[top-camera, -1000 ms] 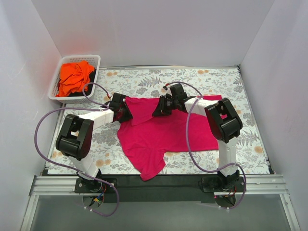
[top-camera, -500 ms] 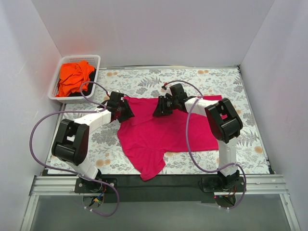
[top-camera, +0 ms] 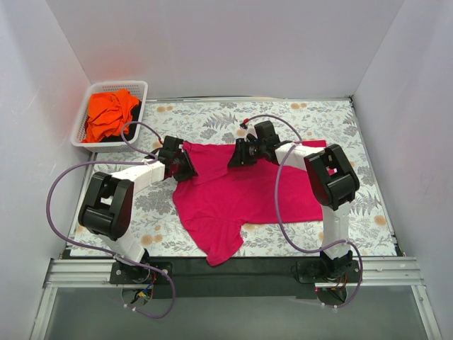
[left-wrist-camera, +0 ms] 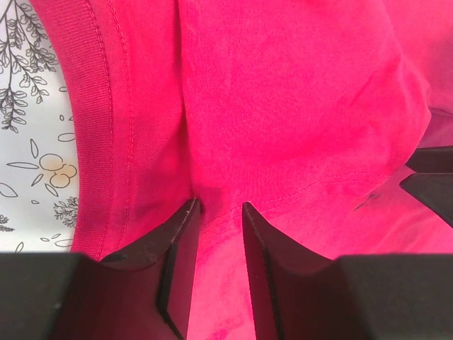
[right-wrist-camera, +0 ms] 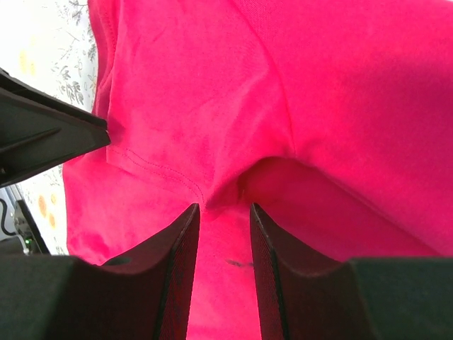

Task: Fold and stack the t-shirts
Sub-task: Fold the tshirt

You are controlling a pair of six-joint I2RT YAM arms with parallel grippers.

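Floral-patterned bench (top-camera: 368, 212), white walls on three sides. T-shirts: two. One pink t-shirt (top-camera: 244, 195), spread and rumpled at mid-bench; one orange t-shirt (top-camera: 107, 115), heaped in a white basket (top-camera: 117, 84) at the far left corner. Arms: two, both stretched forward and low over the pink t-shirt's far edge. Left fingers (left-wrist-camera: 180, 255) stand part open over it beside the ribbed collar; right fingers (right-wrist-camera: 180, 262) stand part open near a stitched hem.

My left arm (top-camera: 134, 172) stretches low, elbow bent, toward the magenta t-shirt (top-camera: 241, 195); my left fingers (left-wrist-camera: 180, 255) stand part open at a fold beside its ribbed edge. My right arm (top-camera: 331, 177) doubles back inward, and my right fingers (right-wrist-camera: 177, 262) stand part open over the t-shirt.
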